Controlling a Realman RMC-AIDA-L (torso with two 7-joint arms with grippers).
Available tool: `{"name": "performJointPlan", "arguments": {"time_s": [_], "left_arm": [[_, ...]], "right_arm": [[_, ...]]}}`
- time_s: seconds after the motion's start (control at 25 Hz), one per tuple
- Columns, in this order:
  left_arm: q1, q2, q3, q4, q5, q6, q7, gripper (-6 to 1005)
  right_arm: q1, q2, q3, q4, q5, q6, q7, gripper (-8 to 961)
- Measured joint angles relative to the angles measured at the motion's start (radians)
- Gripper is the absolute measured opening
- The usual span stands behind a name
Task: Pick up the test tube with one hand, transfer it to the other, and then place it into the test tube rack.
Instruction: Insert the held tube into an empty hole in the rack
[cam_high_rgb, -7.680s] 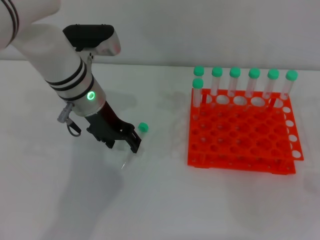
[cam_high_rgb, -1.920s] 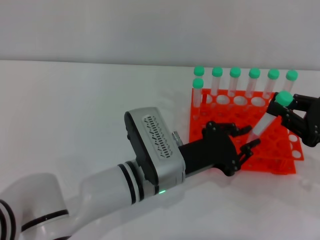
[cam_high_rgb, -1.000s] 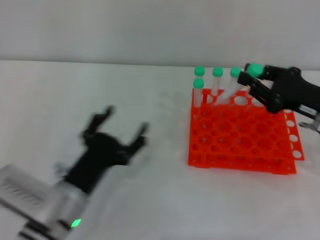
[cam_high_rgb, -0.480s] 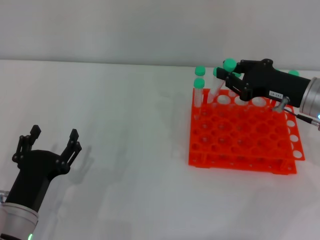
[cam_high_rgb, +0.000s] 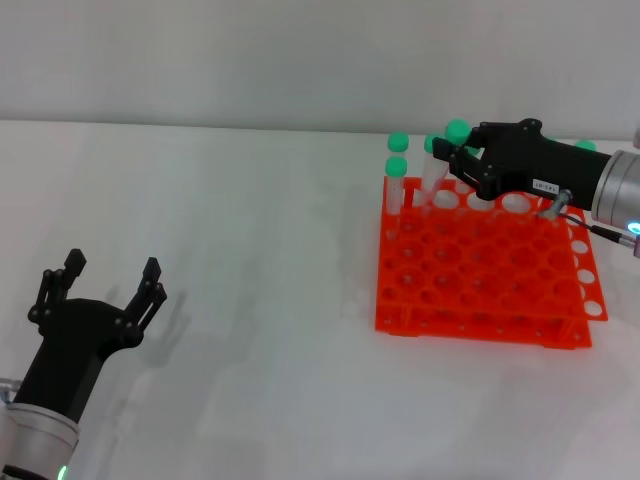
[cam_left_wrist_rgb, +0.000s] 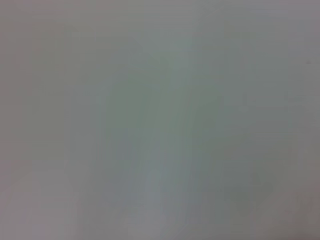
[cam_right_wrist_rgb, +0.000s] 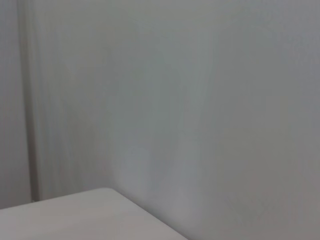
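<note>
While the right claw (cam_high_rgb: 470, 160) pinches the test tube (cam_high_rgb: 440, 165), the white table (cam_high_rgb: 260, 250) meets a pale wall (cam_high_rgb: 300, 60).

The white table (cam_high_rgb: 300, 380) carries the orange-red rack (cam_high_rgb: 480, 270).

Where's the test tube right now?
In the head view the test tube is held by the right hand, tilted over the far left part of the orange rack, beside the standing green-capped tubes there.
</note>
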Motion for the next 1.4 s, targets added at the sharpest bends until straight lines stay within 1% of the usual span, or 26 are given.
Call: {"name": "performJointPlan", "arguments": {"time_s": [0.32,0.64,1.16,1.4], "left_arm": [[-0.01,0.0,0.0,-0.002,0.003,-0.001,0.0,889],[-0.021,0.002,0.0,-0.006,0.006,-0.001,0.0,889],[-0.024,0.003,0.0,-0.008,0.006,-0.001,0.0,890],[-0.029,0.003,-0.001,-0.009,0.006,-0.001,0.0,889]], "right_arm": [[0.002,-0.006,0.0,-0.004,-0.01,-0.009,0.03,216],[-0.003,-0.007,-0.011,-0.008,-0.013,-0.024,0.05,217],[0.005,-0.007,-0.107,-0.031,-0.015,-0.102,0.079,219],[0.01,-0.01,-0.183,-0.058,-0.028,-0.143,0.099,220]]}}
